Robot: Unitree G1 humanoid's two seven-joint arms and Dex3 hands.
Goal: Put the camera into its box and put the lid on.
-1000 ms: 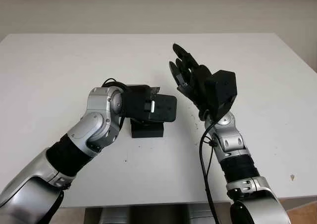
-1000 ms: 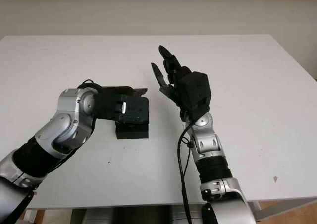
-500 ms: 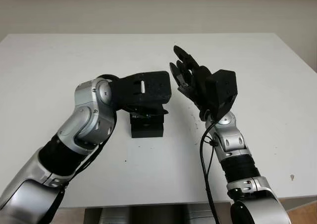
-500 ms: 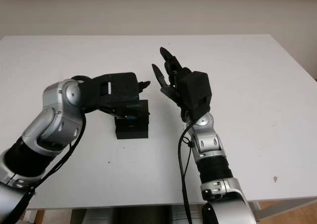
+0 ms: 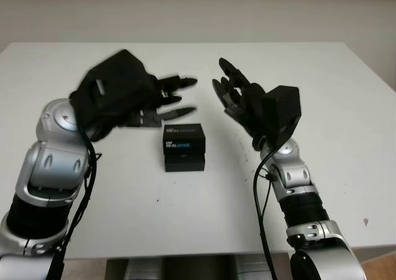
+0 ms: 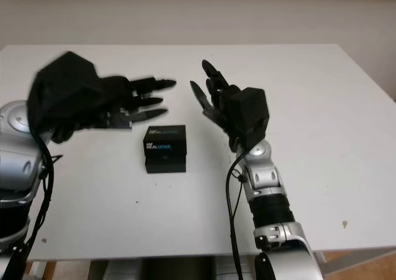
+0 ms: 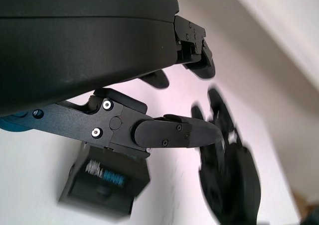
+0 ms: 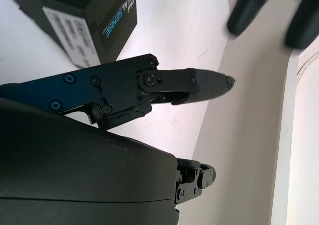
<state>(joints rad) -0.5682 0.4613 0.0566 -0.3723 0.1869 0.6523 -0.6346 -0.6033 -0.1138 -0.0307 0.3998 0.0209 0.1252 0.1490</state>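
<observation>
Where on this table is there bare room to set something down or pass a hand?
The white table is bare along its far edge, at its far right corner, and in front of the black box. It is crowded at the middle: the open left hand and open right hand hang on either side above the box.

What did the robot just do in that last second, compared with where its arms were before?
The left hand, which was down over the black box, has lifted off and pulled back toward the robot's left, open and holding nothing. The box now sits uncovered on the white table, its lid on. The right hand stayed raised and open beside the box.
</observation>
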